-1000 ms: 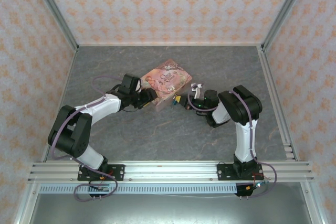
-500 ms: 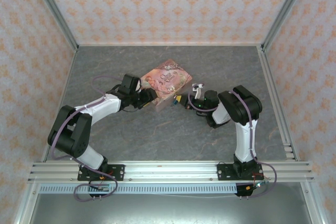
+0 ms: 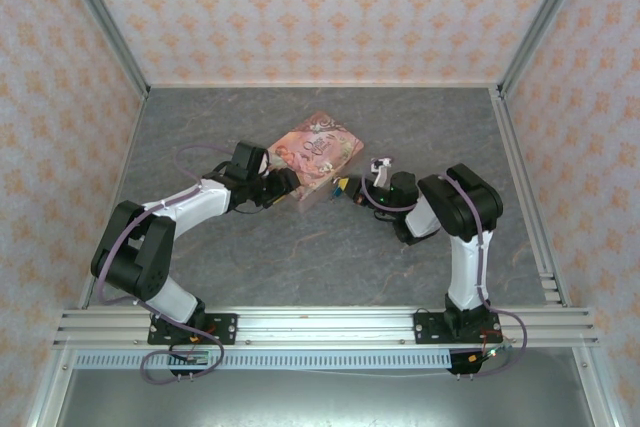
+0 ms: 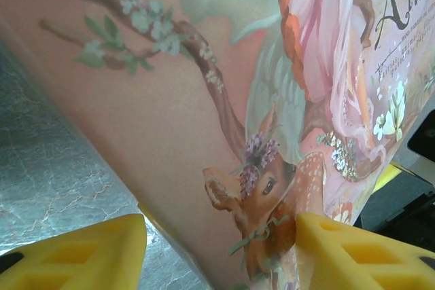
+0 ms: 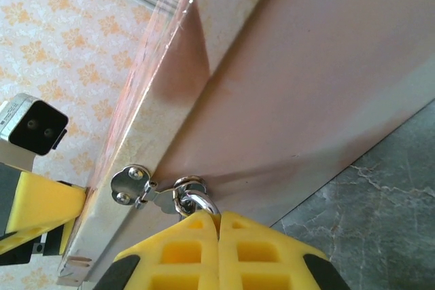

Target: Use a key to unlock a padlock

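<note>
The pink picture-printed box (image 3: 315,155) lies mid-table, slightly raised at its near corner. My left gripper (image 3: 290,187) is open around that corner; its yellow fingers (image 4: 353,252) stand either side of the printed lid (image 4: 224,100). My right gripper (image 3: 352,192) is at the box's front side, shut at the padlock (image 3: 341,185). In the right wrist view the metallic shackle (image 5: 197,202) runs from the hasp ring behind the closed fingers (image 5: 177,252), which hide the lock's body. I cannot tell whether a key is in it.
A small metal hasp plate (image 5: 130,185) is screwed to the box's front edge. One left-gripper finger (image 5: 41,208) is beside the box's corner. Patterned walls (image 3: 320,7) and aluminium rails (image 3: 525,177) enclose the grey table (image 3: 330,257).
My right wrist has shifted slightly away from me at the box's hasp. The left arm has stayed put, and the box has shifted slightly.
</note>
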